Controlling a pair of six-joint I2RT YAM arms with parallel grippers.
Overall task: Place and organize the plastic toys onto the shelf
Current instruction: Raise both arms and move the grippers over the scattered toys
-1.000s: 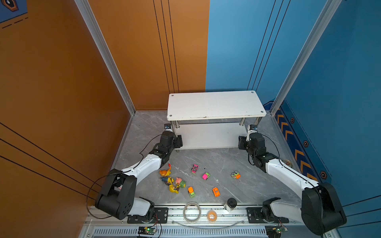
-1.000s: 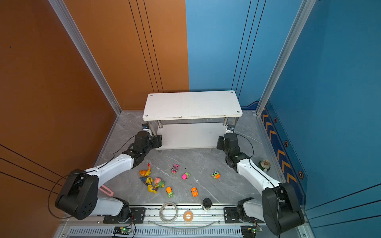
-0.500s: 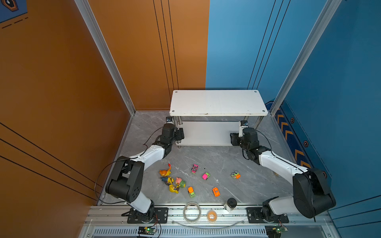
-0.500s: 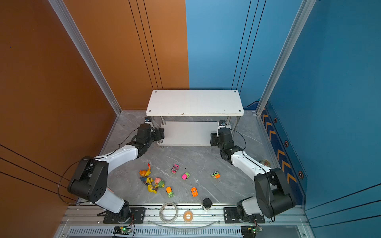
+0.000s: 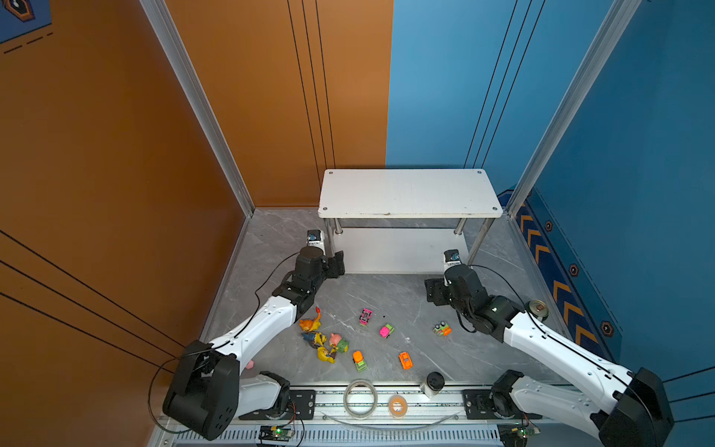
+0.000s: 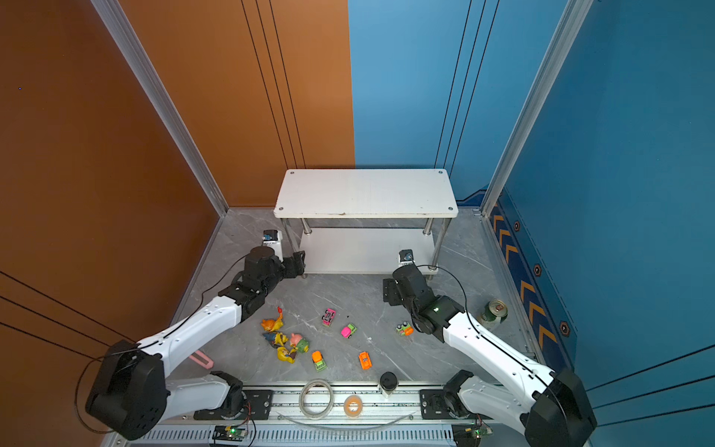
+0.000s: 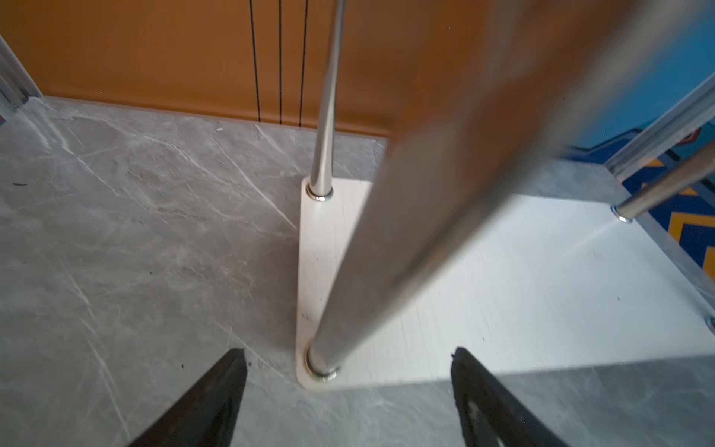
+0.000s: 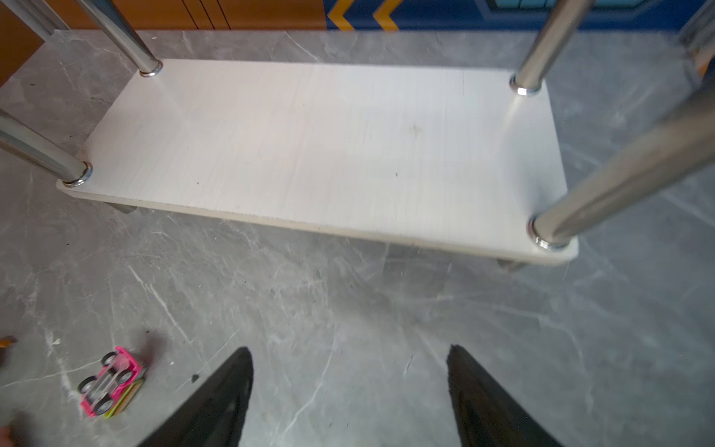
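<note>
can (image 6: 493,314) label illegible. left end effector (image 7: 348,349) and right end effector (image 8: 349,347), low by the shelf (image 5: 410,193), both spread wide, empty.

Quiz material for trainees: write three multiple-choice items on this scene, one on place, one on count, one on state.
1. The plastic toys lie: A in a box; B on the grey floor in front of the shelf; C on a chair.
2. Toy cars among them: A two; B five; C nine.
3. The left gripper and right gripper are: A both open, empty; B both shut on toys; C one shut on a cup.
Answers: B, both shelf boards are bare; B, five show in a top view; A, wrist views show spread, empty fingers.
</note>
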